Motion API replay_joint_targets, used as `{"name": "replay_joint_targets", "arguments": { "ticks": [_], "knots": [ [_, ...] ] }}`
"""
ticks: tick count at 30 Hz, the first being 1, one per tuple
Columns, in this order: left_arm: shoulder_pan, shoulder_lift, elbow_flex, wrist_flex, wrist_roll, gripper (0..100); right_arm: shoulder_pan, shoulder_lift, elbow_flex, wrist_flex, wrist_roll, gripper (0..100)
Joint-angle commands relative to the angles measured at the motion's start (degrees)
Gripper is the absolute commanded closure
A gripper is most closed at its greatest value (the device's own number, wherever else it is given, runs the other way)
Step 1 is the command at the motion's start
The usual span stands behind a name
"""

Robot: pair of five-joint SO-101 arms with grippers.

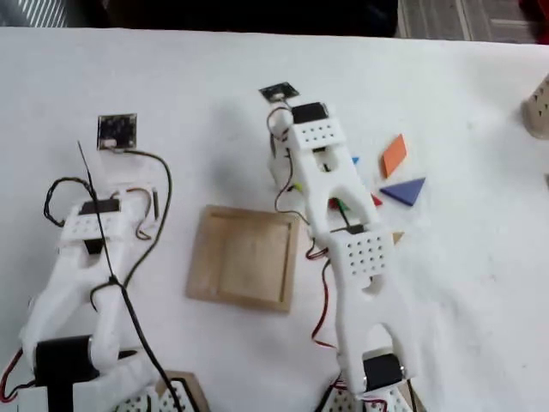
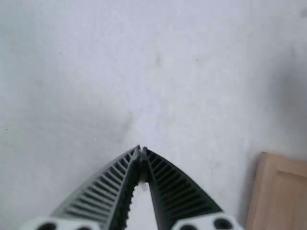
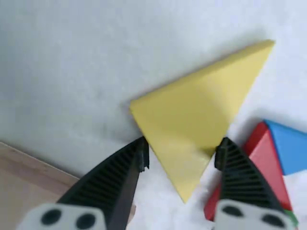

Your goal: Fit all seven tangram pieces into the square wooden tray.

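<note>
We note the white table [image 1: 480, 283] first. The left arm [image 1: 86, 249] sits left of the tray [image 1: 249, 257]. The right arm [image 1: 360, 257] runs along the tray's right side. The tray lies flat mid-table, and every piece we see lies outside it.

The left hand [image 2: 140, 152] is closed tip to tip, gripping nothing, above bare table beside the tray's edge. The right hand [image 3: 183, 148] is spread, one finger either side of a corner of the yellow triangle [image 3: 201, 110]; we cannot tell if they touch it.

The triangle lies flat near the tray. The red piece [image 3: 261, 167] and blue piece [image 3: 290, 146] touch, just beside it. The orange piece [image 1: 394, 154] and dark blue triangle [image 1: 405, 190] lie right of the arm.
</note>
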Motion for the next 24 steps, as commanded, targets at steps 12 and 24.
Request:
{"name": "replay_joint_targets", "arguments": {
  "ticks": [12, 24],
  "knots": [
    [-0.6, -2.9, -1.8, -1.3, -0.6, 98, -1.5, -4.9, -11.5, 7.3, 0.0, 71.1],
    [-0.6, -2.9, -1.8, -1.4, -0.6, 98, -4.0, -0.8, -10.2, 2.3, 0.4, 71.1]
  ]
}}
